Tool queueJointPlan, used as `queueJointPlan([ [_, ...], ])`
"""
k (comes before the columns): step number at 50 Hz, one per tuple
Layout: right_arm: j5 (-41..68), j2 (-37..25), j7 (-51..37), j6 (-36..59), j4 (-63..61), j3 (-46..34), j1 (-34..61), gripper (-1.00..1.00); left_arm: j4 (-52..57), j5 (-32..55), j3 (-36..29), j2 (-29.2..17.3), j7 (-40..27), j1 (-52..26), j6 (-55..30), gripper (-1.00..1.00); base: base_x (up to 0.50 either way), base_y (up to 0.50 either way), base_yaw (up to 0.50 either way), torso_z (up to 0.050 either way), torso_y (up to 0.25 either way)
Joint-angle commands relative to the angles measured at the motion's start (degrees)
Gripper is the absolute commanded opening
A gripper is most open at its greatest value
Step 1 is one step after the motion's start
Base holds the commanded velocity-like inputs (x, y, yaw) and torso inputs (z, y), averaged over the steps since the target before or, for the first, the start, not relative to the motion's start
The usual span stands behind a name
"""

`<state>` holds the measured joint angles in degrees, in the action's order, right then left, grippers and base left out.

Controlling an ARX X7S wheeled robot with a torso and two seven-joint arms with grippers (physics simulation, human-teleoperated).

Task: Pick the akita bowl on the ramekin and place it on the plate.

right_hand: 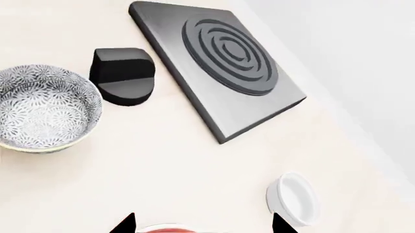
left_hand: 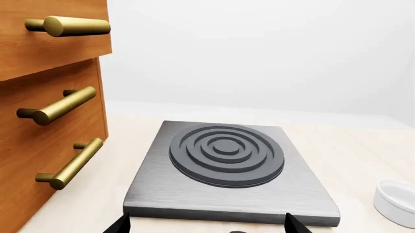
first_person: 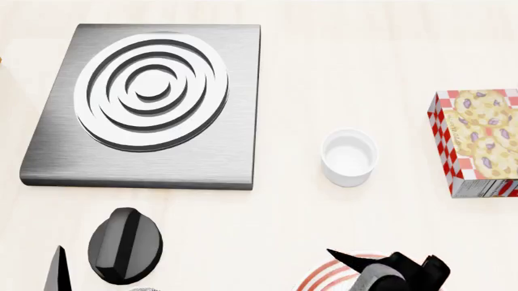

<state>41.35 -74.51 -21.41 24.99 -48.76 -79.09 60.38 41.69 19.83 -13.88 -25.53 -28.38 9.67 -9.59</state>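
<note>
The white ramekin [first_person: 349, 156] stands by itself on the pale counter with nothing in or on it; it also shows as the ramekin [right_hand: 293, 199] and the ramekin [left_hand: 395, 201]. One speckled akita bowl [right_hand: 45, 108] sits upright on the counter beside a black knob. Only an edge of the red-ringed plate [first_person: 322, 280] shows at the head view's lower border. My right gripper [right_hand: 202, 224] hangs open over that plate's rim [right_hand: 168, 228], with nothing between its fingers. My left gripper [left_hand: 207, 227] is open and empty in front of the burner slab.
A grey burner slab [first_person: 145, 103] with raised rings lies at the back left. The black knob [first_person: 125, 245] stands in front of it. A red-checked food box [first_person: 477, 142] lies at the right. Wooden drawers with brass handles [left_hand: 61, 104] rise beside the slab.
</note>
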Motion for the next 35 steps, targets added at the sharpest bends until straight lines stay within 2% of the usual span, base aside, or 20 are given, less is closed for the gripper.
queueJointPlan([
  [1, -4.9, 1.3, -10.1, -11.3, 6.3, 0.2, -5.3, 1.00, 0.0, -0.1, 0.0, -0.2, -0.2, 0.1, 0.3, 1.00, 0.00, 0.00, 0.00, 0.000, 0.000],
  [2, -4.5, 1.7, -11.4, -14.4, 7.7, 0.5, -6.4, 1.00, 0.0, 0.1, 0.1, -0.2, -0.2, 0.1, 0.4, 1.00, 0.00, 0.00, 0.00, 0.000, 0.000],
  [9, -4.2, 3.6, -18.2, -18.1, 10.3, 2.0, -7.9, 1.00, -0.2, -0.3, -0.1, -0.2, -0.2, 0.1, 0.6, 1.00, 0.00, 0.00, 0.00, 0.000, 0.000],
  [13, -4.3, 4.6, -22.2, -23.7, 11.9, 3.3, -9.5, 1.00, -0.2, -0.5, -0.1, -0.2, -0.2, 0.2, 1.1, 1.00, 0.00, 0.00, 0.00, 0.000, 0.000],
  [28, -7.2, 7.2, -34.2, -28.2, 13.6, 5.0, -13.1, 1.00, -0.9, -0.9, -0.6, -0.4, 0.3, 0.2, 2.5, 1.00, 0.00, 0.00, 0.00, 0.000, 0.000],
  [35, -8.6, 8.0, -36.8, -34.6, 15.0, 5.9, -15.4, 1.00, -0.9, -0.9, -0.8, -0.5, 0.4, 0.3, 2.7, 1.00, 0.00, 0.00, 0.00, 0.000, 0.194],
])
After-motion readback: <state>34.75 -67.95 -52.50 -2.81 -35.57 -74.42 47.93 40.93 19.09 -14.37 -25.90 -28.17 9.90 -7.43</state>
